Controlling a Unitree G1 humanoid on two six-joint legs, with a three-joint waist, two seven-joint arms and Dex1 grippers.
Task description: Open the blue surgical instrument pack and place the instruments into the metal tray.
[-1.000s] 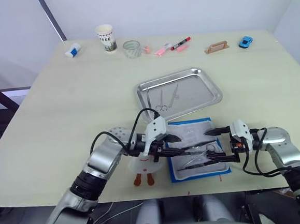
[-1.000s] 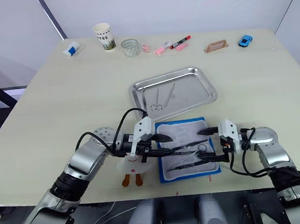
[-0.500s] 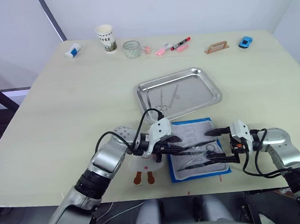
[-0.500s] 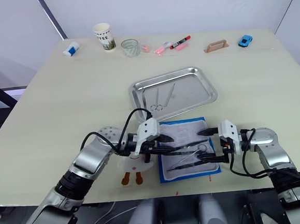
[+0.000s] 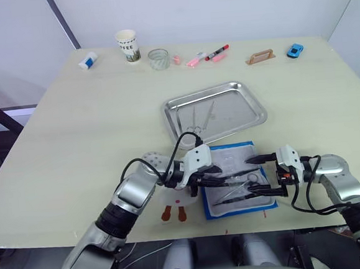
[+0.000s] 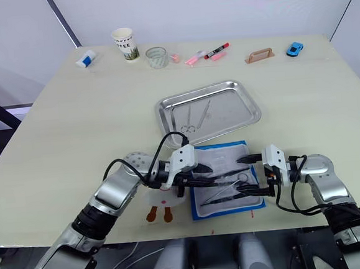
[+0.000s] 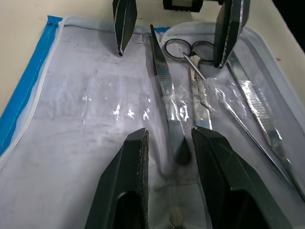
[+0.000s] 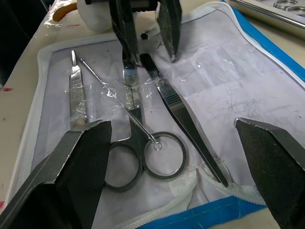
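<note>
- The blue pack (image 5: pixel 236 180) lies open and flat at the near edge of the table (image 5: pixel 73 130), just in front of the metal tray (image 5: pixel 214 111), its clear plastic lining facing up.
- The tools in the pack (image 8: pixel 138 119) are a pair of scissors, tweezers and 2 thinner pieces, tucked under a plastic strap. 3 more tools (image 5: pixel 200 117) already lie in the tray.
- They look light, stiff and slick. The flat steel probably slides between hard fingers, so the ribbed middle of the tweezers (image 7: pixel 164 90) seems the best place to take hold.
- The left gripper (image 7: pixel 169 143) is spread, 1 finger on each side of the tweezers' rounded back end, low over the lining and not yet closed on it.
- The right gripper (image 8: pixel 176 176) is spread wide at the pack's right edge, holding nothing, above the scissors' rings.
- The tools lie roughly parallel along the pack's length, the scissors' rings towards the right gripper, their tips towards the left.
- A white plush toy (image 5: pixel 173 200) lies beside the pack's left edge.
</note>
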